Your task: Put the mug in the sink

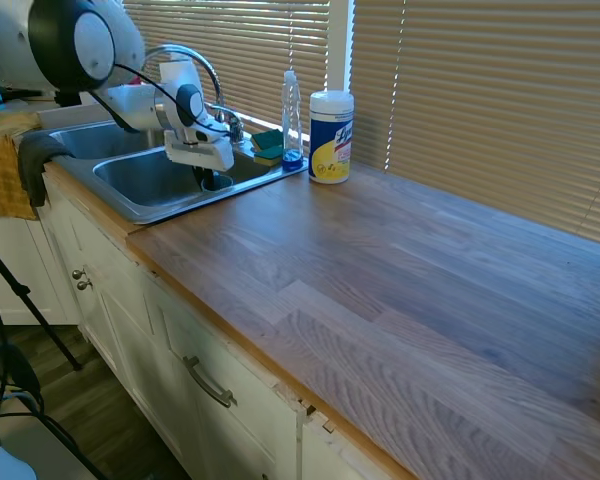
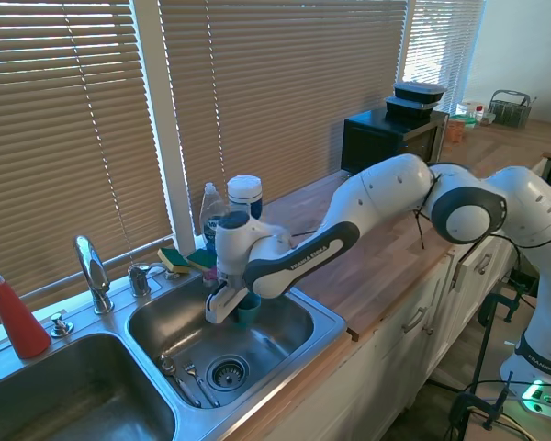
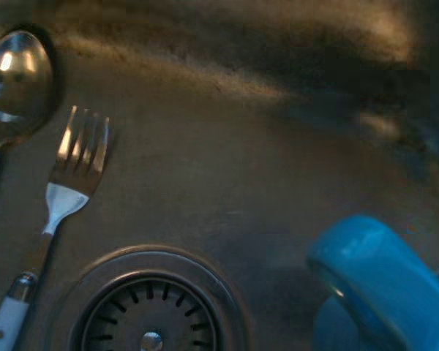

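The teal-blue mug [image 1: 217, 182] [image 2: 249, 312] hangs inside the right-hand basin of the stainless steel sink [image 1: 180, 210] [image 2: 323, 333], above the basin floor and near the wall by the counter. My gripper [image 1: 214, 177] [image 2: 242, 303] reaches down into the basin and is shut on the mug's rim. In the wrist view the mug [image 3: 380, 285] fills the lower right corner, with the sink floor [image 3: 227, 146] and the round drain [image 3: 150, 314] beneath it.
A fork [image 3: 66, 190] and a spoon [image 3: 14, 73] lie on the basin floor beside the drain. The faucet [image 2: 92, 271] stands behind the sink. A wipes canister [image 1: 330, 137], a clear bottle [image 1: 292, 115] and sponges [image 1: 268, 145] stand at the sink's corner. A yellow towel [image 1: 5, 165] hangs at the left.
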`<state>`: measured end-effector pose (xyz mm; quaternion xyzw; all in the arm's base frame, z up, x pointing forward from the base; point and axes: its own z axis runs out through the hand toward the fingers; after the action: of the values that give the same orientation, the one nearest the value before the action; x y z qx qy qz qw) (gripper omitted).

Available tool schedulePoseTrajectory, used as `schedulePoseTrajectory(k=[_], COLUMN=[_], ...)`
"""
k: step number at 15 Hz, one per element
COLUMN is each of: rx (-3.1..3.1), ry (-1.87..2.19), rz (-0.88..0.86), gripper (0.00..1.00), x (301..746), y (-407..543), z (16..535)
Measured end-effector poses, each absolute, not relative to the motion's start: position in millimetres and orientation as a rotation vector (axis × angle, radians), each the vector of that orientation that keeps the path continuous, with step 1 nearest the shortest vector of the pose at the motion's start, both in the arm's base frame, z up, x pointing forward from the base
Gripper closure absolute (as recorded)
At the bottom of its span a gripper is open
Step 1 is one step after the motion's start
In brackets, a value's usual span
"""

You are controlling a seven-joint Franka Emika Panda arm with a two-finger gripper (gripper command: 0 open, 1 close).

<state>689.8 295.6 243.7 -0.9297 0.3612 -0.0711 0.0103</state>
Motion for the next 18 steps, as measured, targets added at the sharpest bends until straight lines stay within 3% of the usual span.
schedulePoseTrajectory(k=[5, 6, 18], rx=[-2.917, -2.919, -2.919], ry=[1.157, 1.159, 1.165], rz=[-0.14, -0.133, -0.141], gripper=[1.0, 0.0, 0.0], x=[686.2, 685.8, 686.5], y=[303.5, 304.3, 317.0], z=[193.1, 188.0, 188.1])
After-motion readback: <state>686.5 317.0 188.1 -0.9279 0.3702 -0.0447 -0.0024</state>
